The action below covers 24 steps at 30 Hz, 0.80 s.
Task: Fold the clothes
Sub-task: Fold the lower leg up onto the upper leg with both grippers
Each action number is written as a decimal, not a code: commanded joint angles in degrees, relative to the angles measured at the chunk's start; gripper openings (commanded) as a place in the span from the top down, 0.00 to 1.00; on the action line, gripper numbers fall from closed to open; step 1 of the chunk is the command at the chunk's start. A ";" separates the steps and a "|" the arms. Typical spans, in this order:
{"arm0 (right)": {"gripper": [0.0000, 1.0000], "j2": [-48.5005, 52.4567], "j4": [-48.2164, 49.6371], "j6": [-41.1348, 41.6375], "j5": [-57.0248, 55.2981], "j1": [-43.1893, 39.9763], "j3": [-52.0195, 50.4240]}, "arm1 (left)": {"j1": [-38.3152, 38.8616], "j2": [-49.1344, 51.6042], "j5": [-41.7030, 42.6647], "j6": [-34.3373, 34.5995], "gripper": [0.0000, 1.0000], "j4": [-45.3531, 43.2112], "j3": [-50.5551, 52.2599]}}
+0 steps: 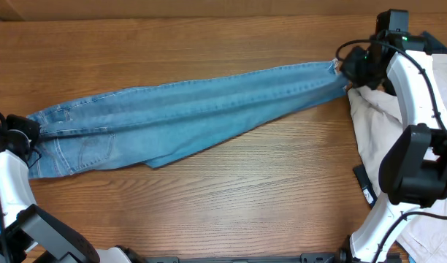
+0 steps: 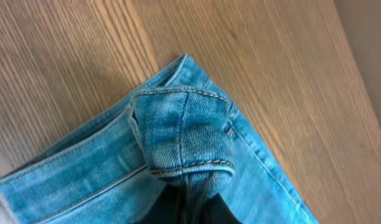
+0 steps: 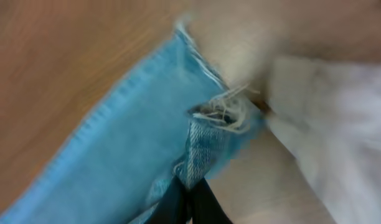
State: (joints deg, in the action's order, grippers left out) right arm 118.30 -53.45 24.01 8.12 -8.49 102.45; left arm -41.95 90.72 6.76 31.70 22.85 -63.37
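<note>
The left claw (image 1: 28, 133) is clamping the jeans (image 1: 187, 113) at the waistband (image 2: 181, 134), the right claw (image 1: 346, 73) is pinching the frayed hem (image 3: 225, 109), and the denim is held stretched above the worktop (image 1: 209, 212) between them.

jeans (image 1: 187, 109): were light-blue denim cloth, matt, with a frayed hem.
table (image 1: 209, 204): was brown wood, smooth, its grain visible.
pale garment (image 1: 371, 126): was beige cloth, matt.
arm casings (image 1: 413, 88): were white plastic, smooth, slightly glossy.
</note>
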 commanded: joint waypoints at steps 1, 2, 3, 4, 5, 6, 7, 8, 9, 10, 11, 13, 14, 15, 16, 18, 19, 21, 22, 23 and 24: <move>0.52 2.60 9.99 0.42 -3.50 -0.81 2.08 | -1.49 2.16 -10.25 2.21 0.53 -4.57 -1.29; 0.44 3.19 12.79 0.42 -3.50 -0.42 2.08 | -1.51 3.04 -9.64 2.19 0.14 -6.05 -1.29; 0.42 3.26 14.34 0.44 -3.34 -0.15 2.08 | -1.53 3.63 -8.39 2.12 0.00 -6.75 -1.31; 0.41 3.45 15.30 0.44 -3.30 0.13 2.08 | -1.75 3.89 -7.41 1.92 0.00 -6.86 -1.31; 0.37 3.45 15.56 0.42 -3.32 0.28 2.08 | -1.99 4.04 -5.66 1.31 0.00 -6.84 -1.31; 0.34 3.45 15.32 0.42 -3.32 0.35 2.10 | -2.27 4.04 -3.30 0.00 0.00 -6.82 -1.31; 0.34 3.43 14.40 0.37 -3.32 0.35 2.10 | -2.38 4.00 -1.18 -1.31 0.00 -6.73 -1.31; 0.34 3.43 13.31 -0.04 -3.32 0.35 2.10 | -2.38 3.93 0.90 -2.62 0.00 -6.47 -1.31; 0.33 3.43 11.37 -0.26 -3.50 0.24 2.10 | -2.38 3.72 2.43 -3.48 0.00 -5.99 -1.31; 0.33 3.43 9.92 -0.33 -3.56 0.07 2.10 | -2.36 3.50 3.30 -3.65 0.00 -5.46 -1.31; 0.32 3.43 8.48 -0.66 -3.52 -0.15 2.10 | -2.36 3.15 4.28 -3.65 0.00 -4.90 -1.31; 0.32 3.43 5.11 -1.57 -3.54 -0.39 2.10 | -2.36 2.27 7.23 -4.63 0.00 -3.58 -1.31; 0.32 3.43 3.61 -1.64 -3.52 -0.46 2.10 | -2.25 1.68 9.05 -5.57 0.00 -2.58 -1.31; 0.32 3.45 2.43 -1.79 -3.54 -0.52 2.08 | -2.21 1.25 10.38 -6.10 0.00 -1.64 -1.31; 0.32 3.45 1.25 -2.01 -3.52 -0.52 2.01 | -2.14 0.94 11.54 -6.27 0.00 -0.39 -1.31; 0.32 3.45 -0.72 -3.48 -3.28 -0.52 1.79 | -1.84 0.52 13.66 -6.62 0.00 3.10 -1.31; 0.32 3.45 -2.27 -4.74 -3.26 -0.44 1.77 | -1.49 0.52 13.66 -7.98 0.00 6.71 -1.31; 0.32 3.45 -3.52 -6.40 -3.23 -0.22 1.77 | -1.16 0.57 11.67 -9.92 0.00 11.28 -1.29; 0.32 3.45 -4.00 -7.19 -3.26 -0.09 1.77 | -1.03 0.66 9.88 -10.49 0.00 13.31 -1.29; 0.32 3.45 -4.31 -7.98 -3.23 -0.04 1.77 | -0.85 0.74 8.09 -11.06 0.00 14.99 -1.27; 0.32 3.45 -4.63 -8.85 -3.30 -0.02 1.77 | -0.72 0.85 6.67 -11.43 0.00 16.00 -1.25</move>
State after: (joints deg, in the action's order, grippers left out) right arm 121.51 -57.67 19.20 5.28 -8.62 103.24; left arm -43.46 92.73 16.53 24.32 36.64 -64.12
